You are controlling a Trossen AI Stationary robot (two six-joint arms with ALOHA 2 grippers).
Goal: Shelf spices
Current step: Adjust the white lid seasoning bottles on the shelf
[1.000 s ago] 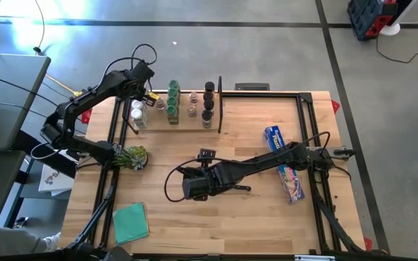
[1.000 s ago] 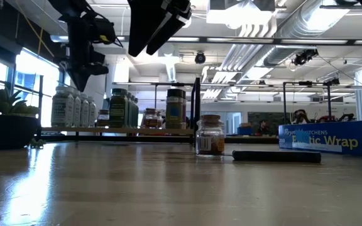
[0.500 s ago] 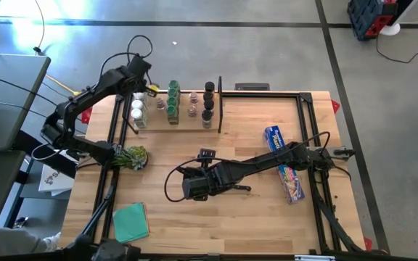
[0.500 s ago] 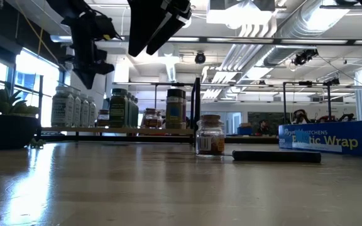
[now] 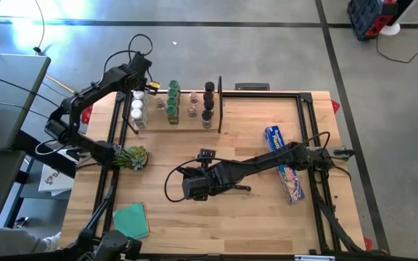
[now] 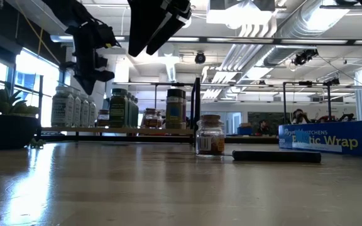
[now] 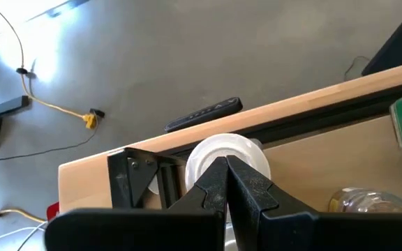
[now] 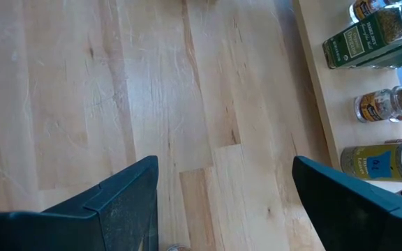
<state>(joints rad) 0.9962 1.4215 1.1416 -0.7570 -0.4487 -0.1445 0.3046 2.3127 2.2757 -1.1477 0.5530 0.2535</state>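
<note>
The shelf (image 5: 187, 123) is a pale plank with black rods at its ends, standing at the table's far side. It holds several spice jars (image 5: 173, 105) with white, green and black caps. My left gripper (image 5: 141, 88) hangs shut over the shelf's left end, its fingertips (image 7: 222, 167) above a white-capped jar (image 7: 239, 150) and clear of the jars in the low view (image 6: 92, 88). One loose clear jar (image 6: 210, 135) with brownish contents stands on the table. My right gripper (image 5: 193, 185) is wide open and empty above mid table (image 8: 222, 202).
A blue wrap box (image 5: 274, 138) with a colourful end lies at the right. A dark-handled knife (image 6: 275, 156) lies beside the loose jar. A small plant (image 5: 130, 156) stands at the left and a green cloth (image 5: 130, 221) at the near left.
My left gripper has shifted a little toward the table's far edge above the shelf's left end and has stayed shut.
</note>
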